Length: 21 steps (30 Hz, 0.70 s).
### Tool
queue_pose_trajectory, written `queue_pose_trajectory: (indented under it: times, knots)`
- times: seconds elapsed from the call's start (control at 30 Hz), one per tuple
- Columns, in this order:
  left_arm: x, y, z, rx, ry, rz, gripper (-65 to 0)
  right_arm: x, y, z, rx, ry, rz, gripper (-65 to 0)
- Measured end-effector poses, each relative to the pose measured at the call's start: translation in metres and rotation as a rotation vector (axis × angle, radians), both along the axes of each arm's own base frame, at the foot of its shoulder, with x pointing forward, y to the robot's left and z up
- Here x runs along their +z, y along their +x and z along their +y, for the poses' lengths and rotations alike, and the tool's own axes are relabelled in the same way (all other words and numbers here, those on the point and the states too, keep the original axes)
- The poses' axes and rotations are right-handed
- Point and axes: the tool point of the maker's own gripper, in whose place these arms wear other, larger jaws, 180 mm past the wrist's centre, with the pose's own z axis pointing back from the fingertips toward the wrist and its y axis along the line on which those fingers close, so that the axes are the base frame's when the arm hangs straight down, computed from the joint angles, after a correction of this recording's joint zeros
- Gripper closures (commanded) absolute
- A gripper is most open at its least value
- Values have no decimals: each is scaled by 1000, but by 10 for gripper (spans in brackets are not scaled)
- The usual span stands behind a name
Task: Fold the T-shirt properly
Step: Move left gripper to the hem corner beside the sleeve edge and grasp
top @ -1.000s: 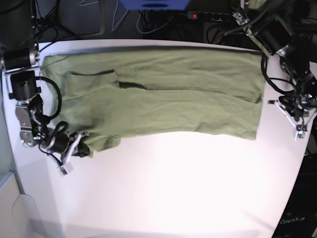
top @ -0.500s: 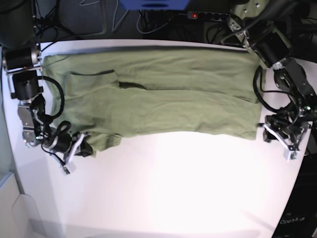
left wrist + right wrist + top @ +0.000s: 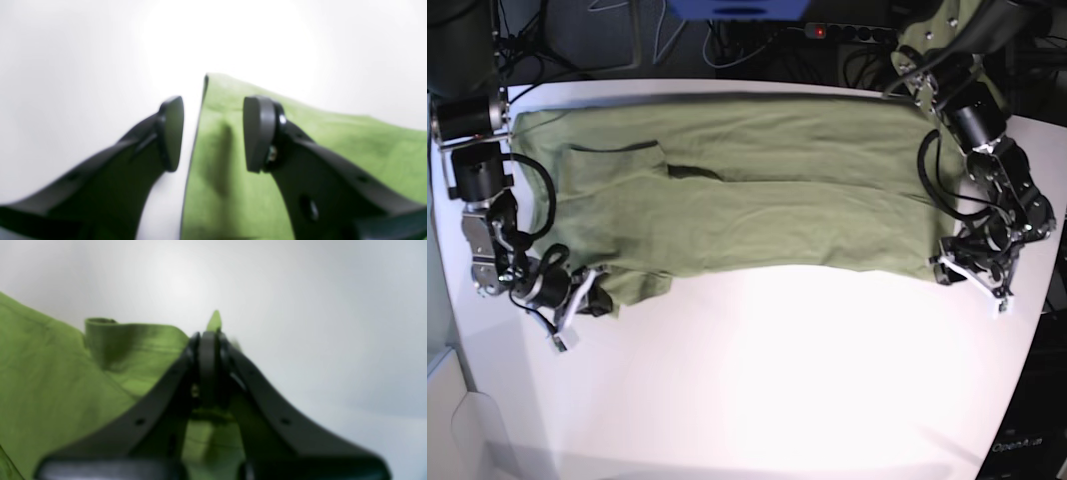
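Observation:
The green T-shirt (image 3: 747,200) lies spread flat and wide across the far half of the white table (image 3: 777,380), with one sleeve folded in. My left gripper (image 3: 941,271) is at the shirt's near right corner. In the left wrist view it (image 3: 213,133) stands open, one finger (image 3: 171,133) over bare table and the other over the T-shirt (image 3: 333,146), whose edge runs between them. My right gripper (image 3: 590,297) is shut on the near left corner. The right wrist view shows its fingertips (image 3: 208,340) pressed together with a tip of the T-shirt (image 3: 66,380) poking out above.
Cables and a power strip (image 3: 842,32) lie behind the table's far edge, beside a blue object (image 3: 737,8). The right arm's black motor housings (image 3: 475,170) stand at the table's left edge. The table's right edge runs close behind the left arm.
The left arm has swung in from the table's right edge to the shirt's near right corner and its jaws have opened. The right gripper has kept its hold and barely moved.

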Motion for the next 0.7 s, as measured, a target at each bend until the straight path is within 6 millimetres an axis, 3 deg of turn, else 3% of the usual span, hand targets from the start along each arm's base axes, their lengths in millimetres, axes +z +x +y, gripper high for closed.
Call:
queue_pose_trajectory:
  times: [0.23,0.37,0.7]
  knots:
    - [-1,2,1,11,-2,-9,-280,0,0,0,0,0,0,-7]
    - [-22,-5,-9,8,-48,45,-280,0,0,0,0,0,0,-7]
    - [-29,2,-10,33,-98,-12,-278,0,0,0,0,0,1,-7]
